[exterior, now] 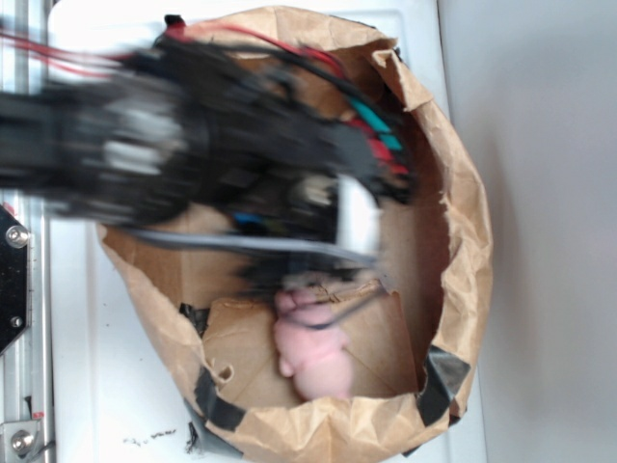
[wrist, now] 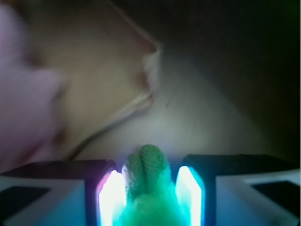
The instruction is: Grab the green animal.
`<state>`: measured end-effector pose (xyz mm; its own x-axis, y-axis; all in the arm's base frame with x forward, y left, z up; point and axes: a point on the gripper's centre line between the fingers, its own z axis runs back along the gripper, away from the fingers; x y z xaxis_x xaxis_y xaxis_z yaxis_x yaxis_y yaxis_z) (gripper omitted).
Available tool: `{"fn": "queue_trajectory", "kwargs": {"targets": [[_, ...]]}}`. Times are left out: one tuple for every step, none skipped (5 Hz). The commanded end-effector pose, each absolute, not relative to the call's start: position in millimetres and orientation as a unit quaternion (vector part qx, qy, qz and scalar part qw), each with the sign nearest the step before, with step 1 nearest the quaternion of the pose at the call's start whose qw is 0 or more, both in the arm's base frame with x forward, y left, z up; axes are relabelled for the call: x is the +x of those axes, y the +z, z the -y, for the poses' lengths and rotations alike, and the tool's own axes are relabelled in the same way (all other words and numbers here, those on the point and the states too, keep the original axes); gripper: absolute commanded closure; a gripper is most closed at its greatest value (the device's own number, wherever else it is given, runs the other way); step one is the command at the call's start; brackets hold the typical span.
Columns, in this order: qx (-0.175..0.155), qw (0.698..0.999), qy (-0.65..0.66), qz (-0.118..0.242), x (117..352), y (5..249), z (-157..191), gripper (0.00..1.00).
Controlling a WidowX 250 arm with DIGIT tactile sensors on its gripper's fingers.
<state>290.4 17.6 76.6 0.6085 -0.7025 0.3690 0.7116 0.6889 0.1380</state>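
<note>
Currently: green animal [wrist: 146,181] — pinched between the glowing pads of the gripper [wrist: 148,193], inside the paper bag [exterior: 463,241], near its middle. Pink pig [exterior: 313,352] — loose, near the bag's front edge. Grasp apparently made; lifting out possibly left.

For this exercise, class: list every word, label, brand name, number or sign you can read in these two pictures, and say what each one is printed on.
None can be read.
The brown paper bag: plain, no print visible.
The robot arm: too blurred to show any label.
The pink plush pig: no tag or writing visible.
The green animal between the fingers of the gripper: no tag or writing visible.
</note>
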Motion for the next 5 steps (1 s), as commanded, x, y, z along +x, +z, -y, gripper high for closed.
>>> {"fn": "queue_trajectory", "kwargs": {"targets": [[0.004,0.942,-0.241,0.232,284,195,-45,1.0],[0.0,0.958,-0.159,0.237,277,220,-54,1.0],[-0.001,0.963,-0.084,0.254,275,232,-59,1.0],[0.032,0.964,0.002,0.265,275,227,-56,1.0],[0.04,0.965,0.007,0.26,280,219,-49,1.0]]}}
